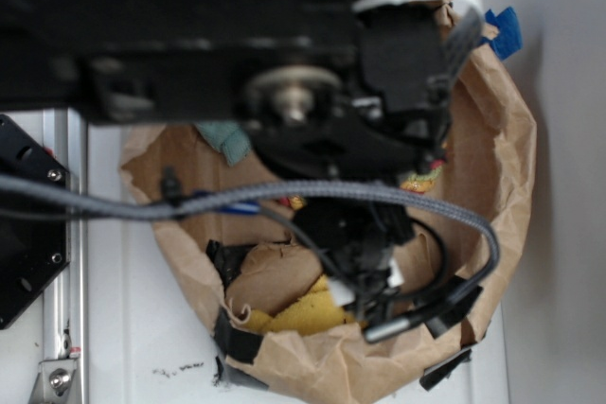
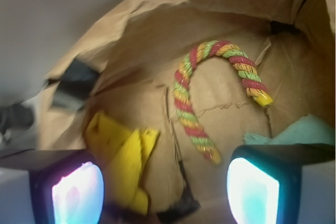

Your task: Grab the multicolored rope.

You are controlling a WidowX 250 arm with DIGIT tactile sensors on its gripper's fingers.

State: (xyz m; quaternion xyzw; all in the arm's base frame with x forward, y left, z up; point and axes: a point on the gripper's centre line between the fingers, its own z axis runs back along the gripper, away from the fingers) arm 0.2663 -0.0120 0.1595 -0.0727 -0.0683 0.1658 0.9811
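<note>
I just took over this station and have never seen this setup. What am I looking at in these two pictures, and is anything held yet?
It is a small robot arm working over a crumpled brown paper bag that lies open like a shallow bowl. The exterior picture looks down from above; the blurred black arm and its grey braided cable hide most of the bag.

The wrist picture is taken from a camera on the arm, looking into the bag. The two glowing pads at the bottom are the fingers of the hand, spread apart with nothing between them, so nothing is held.

Inside the bag lies the multicolored rope, bent in a curve, red, yellow and green. A yellow cloth lies toward the left and a teal cloth toward the right. The hand is apart from the rope.
</note>
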